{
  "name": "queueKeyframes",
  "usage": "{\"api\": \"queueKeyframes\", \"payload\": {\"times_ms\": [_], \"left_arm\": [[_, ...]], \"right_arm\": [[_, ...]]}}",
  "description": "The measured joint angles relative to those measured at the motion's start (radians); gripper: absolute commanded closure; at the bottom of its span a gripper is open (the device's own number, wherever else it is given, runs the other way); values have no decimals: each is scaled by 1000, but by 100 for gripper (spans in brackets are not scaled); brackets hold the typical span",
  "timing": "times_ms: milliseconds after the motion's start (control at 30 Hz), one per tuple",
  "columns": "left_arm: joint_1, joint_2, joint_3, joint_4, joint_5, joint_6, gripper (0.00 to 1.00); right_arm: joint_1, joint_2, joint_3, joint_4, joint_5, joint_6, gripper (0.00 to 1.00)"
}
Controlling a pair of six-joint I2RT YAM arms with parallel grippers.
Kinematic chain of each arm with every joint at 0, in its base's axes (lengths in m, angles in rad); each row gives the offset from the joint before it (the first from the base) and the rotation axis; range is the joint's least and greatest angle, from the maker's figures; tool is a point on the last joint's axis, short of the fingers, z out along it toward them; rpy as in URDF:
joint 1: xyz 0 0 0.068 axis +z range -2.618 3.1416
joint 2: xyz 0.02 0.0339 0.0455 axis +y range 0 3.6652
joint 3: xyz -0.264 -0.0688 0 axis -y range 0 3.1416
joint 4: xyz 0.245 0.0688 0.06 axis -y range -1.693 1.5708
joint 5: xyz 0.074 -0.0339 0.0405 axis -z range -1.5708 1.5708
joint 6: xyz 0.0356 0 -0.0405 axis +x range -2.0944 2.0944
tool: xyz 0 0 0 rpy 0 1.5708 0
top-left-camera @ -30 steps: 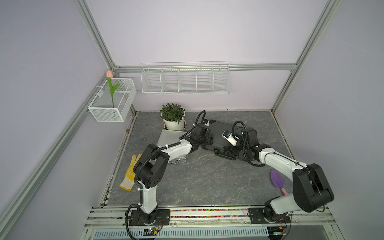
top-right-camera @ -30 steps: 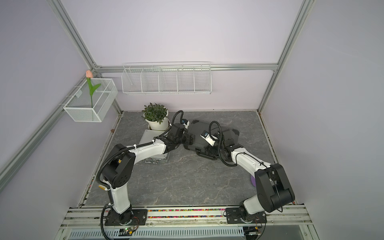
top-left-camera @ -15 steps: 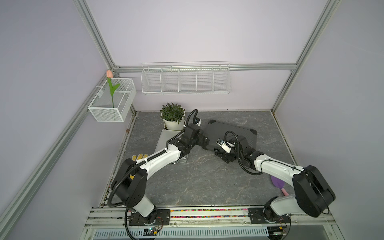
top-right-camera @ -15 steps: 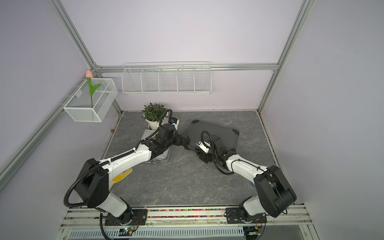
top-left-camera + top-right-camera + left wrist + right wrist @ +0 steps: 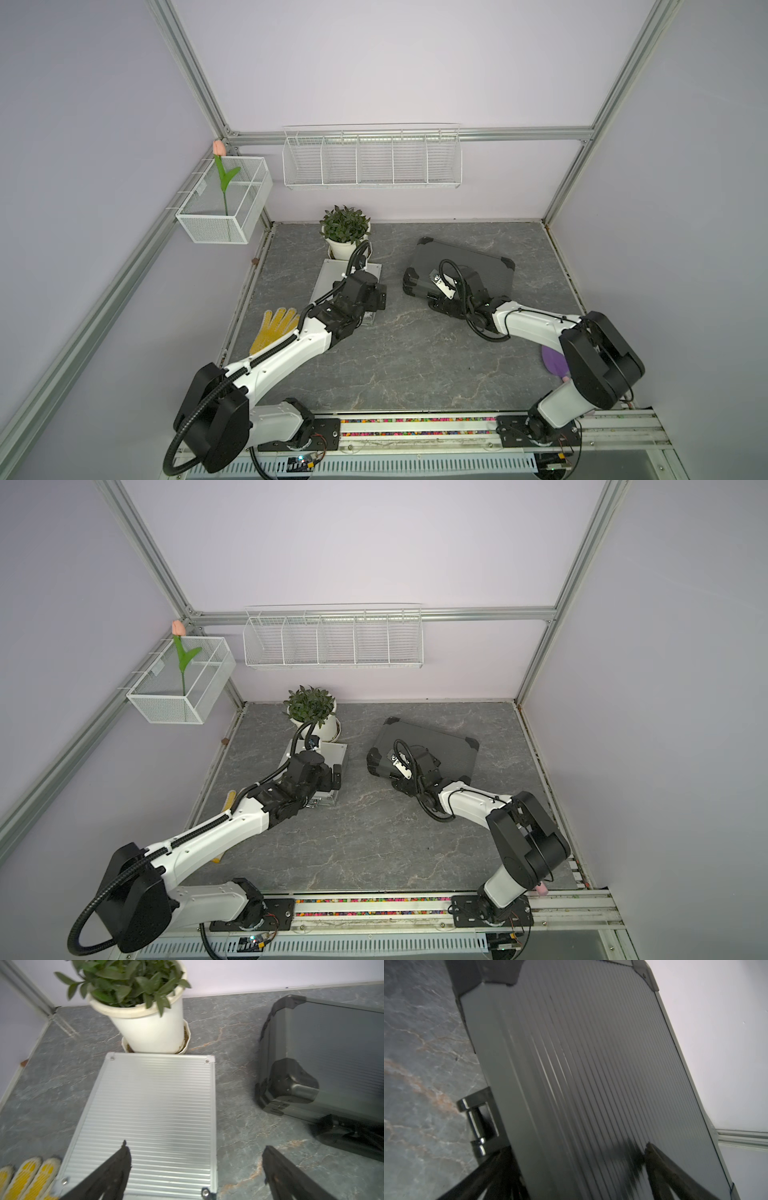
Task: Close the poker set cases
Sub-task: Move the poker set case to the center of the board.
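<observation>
Though spread wide, left tool [image 5: 196,1147] and right tool [image 5: 577,1148] hold nothing.

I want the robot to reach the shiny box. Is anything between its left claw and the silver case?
Nothing visible. The left gripper hangs open above the silver case, whose lid lies flat. The potted plant stands past the case's far end.

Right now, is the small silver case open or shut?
Shut. The silver case shows only its ribbed lid lying flat in the left wrist view; no interior or chips show.
</observation>
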Motion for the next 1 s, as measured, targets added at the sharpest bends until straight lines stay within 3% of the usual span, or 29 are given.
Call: {"api": "queueKeyframes", "payload": {"times_ms": [333, 400, 433, 567, 767, 1000], "left_arm": [[224, -122, -132, -35, -43, -42, 0], [273, -119, -145, -35, -48, -41, 0], [301, -116, -150, -33, -52, -41, 0], [399, -114, -156, -8, -77, -26, 0], [518, -106, -217, 156, -92, 13, 0], [539, 51, -272, 422, -95, 99, 0]], "right_arm": [[-40, 29, 19, 37, -26, 4, 2], [-49, 13, -1, 56, -47, 17, 3], [-56, -4, -19, 64, -62, 26, 10], [-66, -97, -85, 83, -123, 69, 11], [-83, -217, -176, 153, -144, 156, 11], [-124, -323, -294, 215, -34, 249, 11]]}}
